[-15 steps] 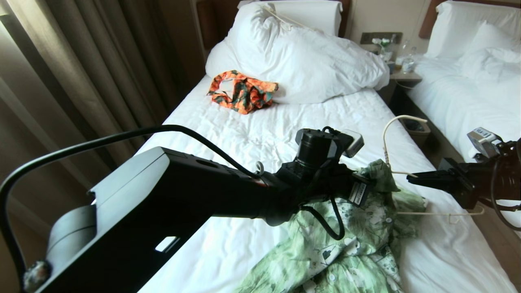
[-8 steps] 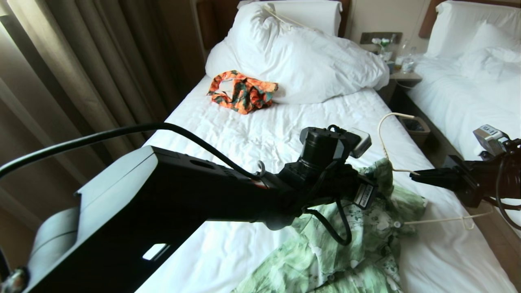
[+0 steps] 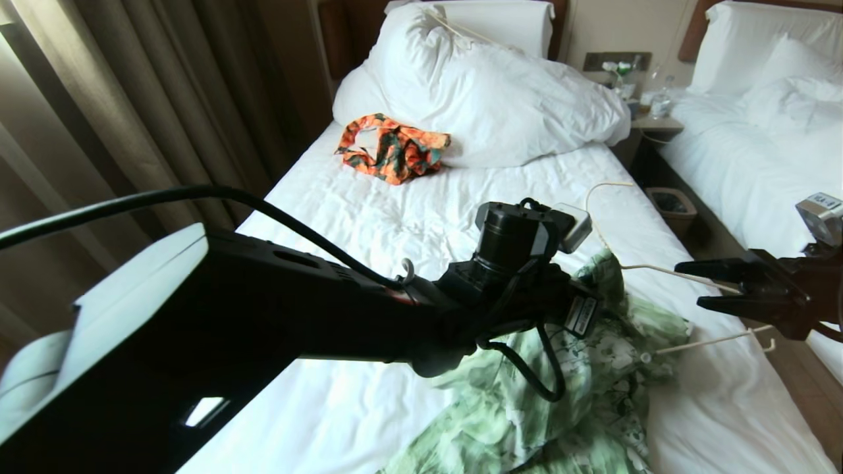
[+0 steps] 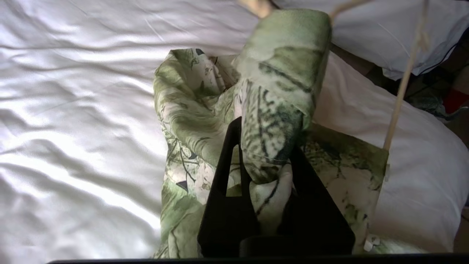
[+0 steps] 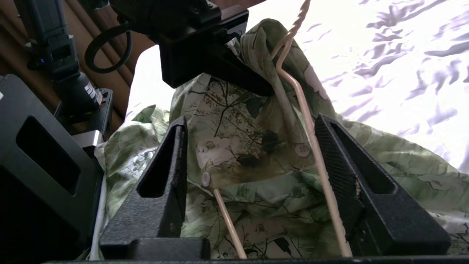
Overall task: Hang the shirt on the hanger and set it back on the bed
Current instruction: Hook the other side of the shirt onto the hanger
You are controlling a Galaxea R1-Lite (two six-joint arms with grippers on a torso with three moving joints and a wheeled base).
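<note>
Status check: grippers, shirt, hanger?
Left gripper shut on green floral shirt. Right gripper open, straddling thin cream hanger. Nothing blocking.

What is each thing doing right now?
Shirt: crumpled on the bed, collar end lifted.
Hanger: partly inside the shirt, hook up.
Left gripper: shut on shirt.
Right gripper: open, fingers around the hanger's bars.
Orange garment: bunched by the duvet.

Hotel twin room, as we read it: the bed (image 3: pixel 421 217) with white sheet and dark headboard (image 3: pixel 342 29), second white bed (image 3: pixel 744 158), nightstand (image 3: pixel 652 125) with bottles between them, floor-length curtains (image 3: pixel 132 112), small wastebasket (image 3: pixel 670 205).
</note>
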